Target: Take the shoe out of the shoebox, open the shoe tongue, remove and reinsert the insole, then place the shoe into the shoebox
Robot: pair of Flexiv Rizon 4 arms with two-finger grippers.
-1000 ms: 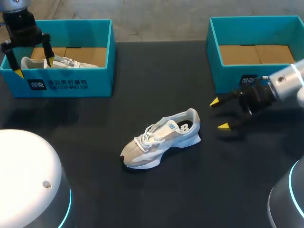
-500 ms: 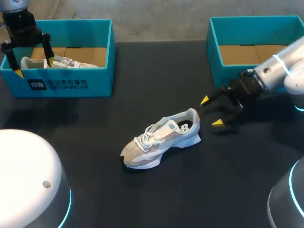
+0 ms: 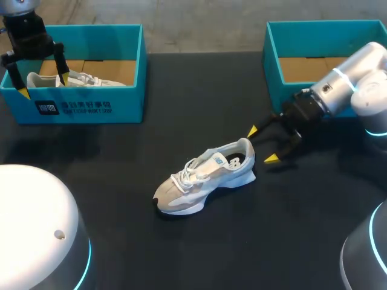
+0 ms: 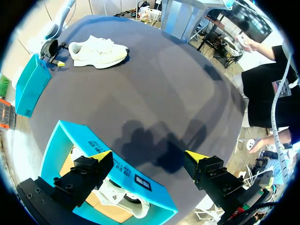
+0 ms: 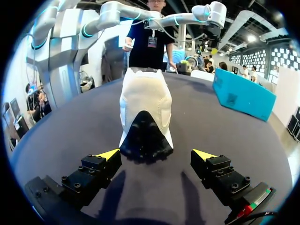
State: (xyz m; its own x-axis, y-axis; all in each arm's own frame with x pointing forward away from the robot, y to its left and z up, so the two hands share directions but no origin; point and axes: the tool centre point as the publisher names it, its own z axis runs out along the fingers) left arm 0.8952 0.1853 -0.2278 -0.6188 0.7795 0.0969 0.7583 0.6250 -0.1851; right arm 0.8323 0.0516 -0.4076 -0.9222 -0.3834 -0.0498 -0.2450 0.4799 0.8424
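Robotics lab: left arm (image 3: 23,27) and right arm (image 3: 357,84) at a black table (image 3: 199,96)

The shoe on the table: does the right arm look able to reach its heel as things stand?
Probably yes. The right tool is open and sits close behind the heel of the shoe, fingers pointing at it, and nothing lies between them.

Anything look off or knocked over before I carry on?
Nothing stands out. The shoe sits upright on its sole on the table; the left shoebox holds a second shoe, the right shoebox stands open and upright.
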